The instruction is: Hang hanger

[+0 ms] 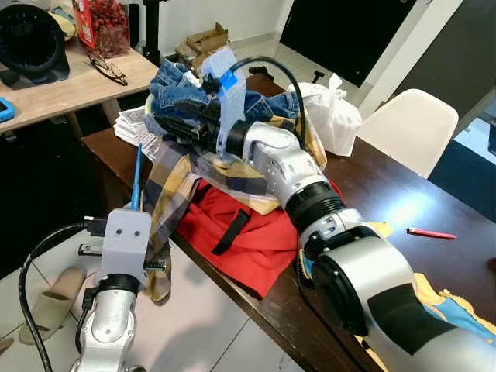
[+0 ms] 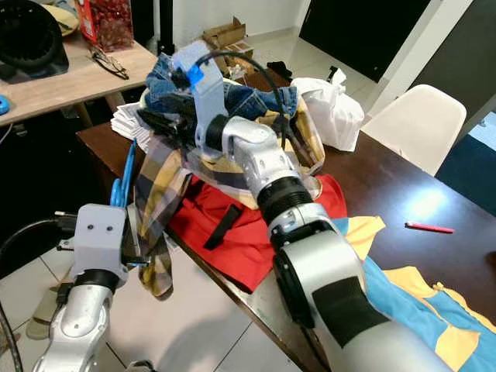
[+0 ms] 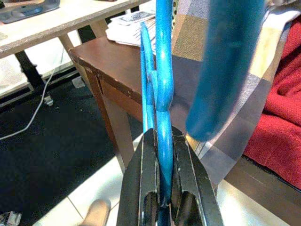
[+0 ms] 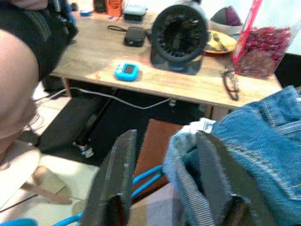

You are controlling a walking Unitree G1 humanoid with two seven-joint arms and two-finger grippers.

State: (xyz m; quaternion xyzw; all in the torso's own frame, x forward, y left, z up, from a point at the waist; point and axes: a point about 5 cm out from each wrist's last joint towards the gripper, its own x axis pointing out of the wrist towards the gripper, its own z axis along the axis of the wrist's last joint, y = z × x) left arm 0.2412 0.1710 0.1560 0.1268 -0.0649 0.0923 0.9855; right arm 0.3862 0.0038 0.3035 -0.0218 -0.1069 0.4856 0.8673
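Two grippers busy: left gripper [image 3: 162, 188] clamped on blue hanger [image 3: 162, 70] (upright beside the counter [image 1: 434, 194] edge, 8 o'clock), right gripper [image 4: 164, 174] spread wide at denim jeans [image 1: 182, 85], 12 o'clock.

- Both eye views are bright and evenly lit, with fairly sharp detail.
- A pale patch of glare sits on the dark worktop [image 1: 403, 209], reflecting light from above.
- Deep shade lies under the light wooden desk [image 1: 70, 93].
- In the left wrist view, the blue hanger [image 3: 162, 84] close to the lens is soft and blurred.
- The right wrist view is hazy throughout, and the black fan [image 4: 178, 35] looks washed out.
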